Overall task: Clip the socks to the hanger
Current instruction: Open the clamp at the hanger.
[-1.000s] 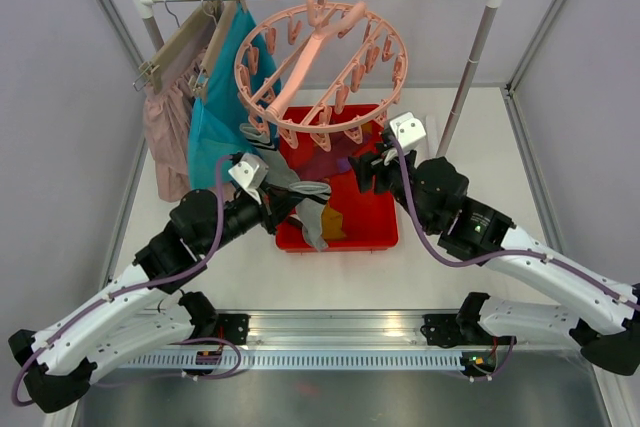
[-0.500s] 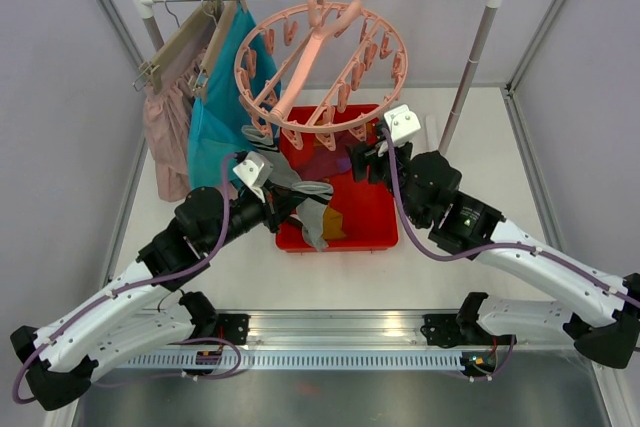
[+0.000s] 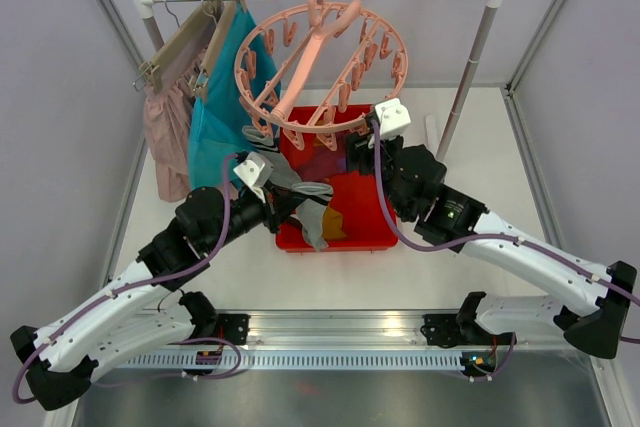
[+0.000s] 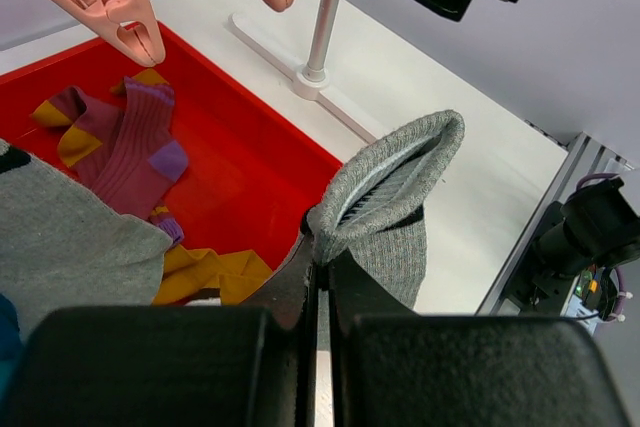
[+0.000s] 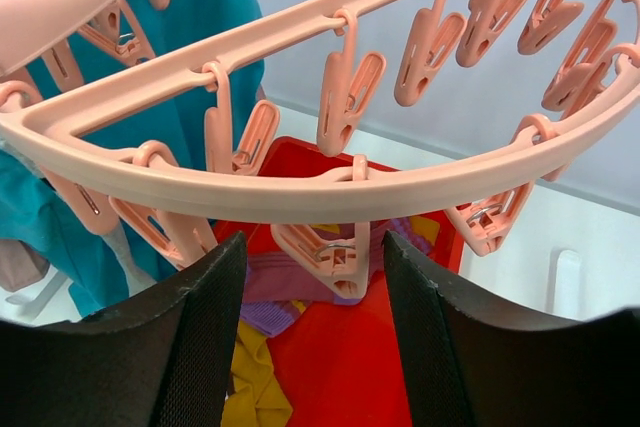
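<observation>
My left tool (image 4: 318, 259) clenches a grey sock (image 4: 395, 192), my right tool (image 5: 312, 272) stands released around a clip (image 5: 335, 255) of the hanger (image 5: 250, 192) just above it; an off-centre squeeze may swing that hanger away.

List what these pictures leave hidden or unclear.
1. Right wrist view: whether the right pincer touches the dangling pink clip between its fingers.
2. Top view: its fingertips, under the salmon-pink round plastic clip hanger.
3. Left wrist view: the grey ribbed sock's lower end, behind the shut left pincer.
</observation>
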`<state>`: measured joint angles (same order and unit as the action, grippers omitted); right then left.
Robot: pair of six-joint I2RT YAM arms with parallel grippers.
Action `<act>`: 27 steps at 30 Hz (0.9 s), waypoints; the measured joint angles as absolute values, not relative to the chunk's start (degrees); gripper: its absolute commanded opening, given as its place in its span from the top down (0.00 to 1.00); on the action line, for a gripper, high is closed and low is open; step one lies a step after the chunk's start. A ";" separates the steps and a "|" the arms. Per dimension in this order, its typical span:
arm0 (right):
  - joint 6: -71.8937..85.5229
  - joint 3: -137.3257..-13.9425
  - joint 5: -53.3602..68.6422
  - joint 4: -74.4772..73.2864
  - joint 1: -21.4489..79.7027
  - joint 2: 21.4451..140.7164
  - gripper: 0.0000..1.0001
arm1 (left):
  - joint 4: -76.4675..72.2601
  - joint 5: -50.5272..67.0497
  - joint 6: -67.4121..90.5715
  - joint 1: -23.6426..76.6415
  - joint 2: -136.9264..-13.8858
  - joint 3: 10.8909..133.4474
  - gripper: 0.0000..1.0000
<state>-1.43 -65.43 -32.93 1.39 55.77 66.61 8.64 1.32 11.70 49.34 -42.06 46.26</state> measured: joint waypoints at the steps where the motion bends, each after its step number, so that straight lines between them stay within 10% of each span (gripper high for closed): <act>1: -1.41 -65.43 -33.21 1.54 55.77 66.74 0.40 | 8.71 1.32 11.70 49.34 -42.02 46.26 0.98; 21: 0.73 -67.68 -34.74 1.37 55.77 67.64 0.96 | 5.06 1.21 12.01 49.34 -47.20 46.61 0.98; 27: 3.07 -67.99 -33.21 -0.80 55.77 67.61 1.00 | -0.80 -1.52 13.54 49.34 -51.79 47.11 0.98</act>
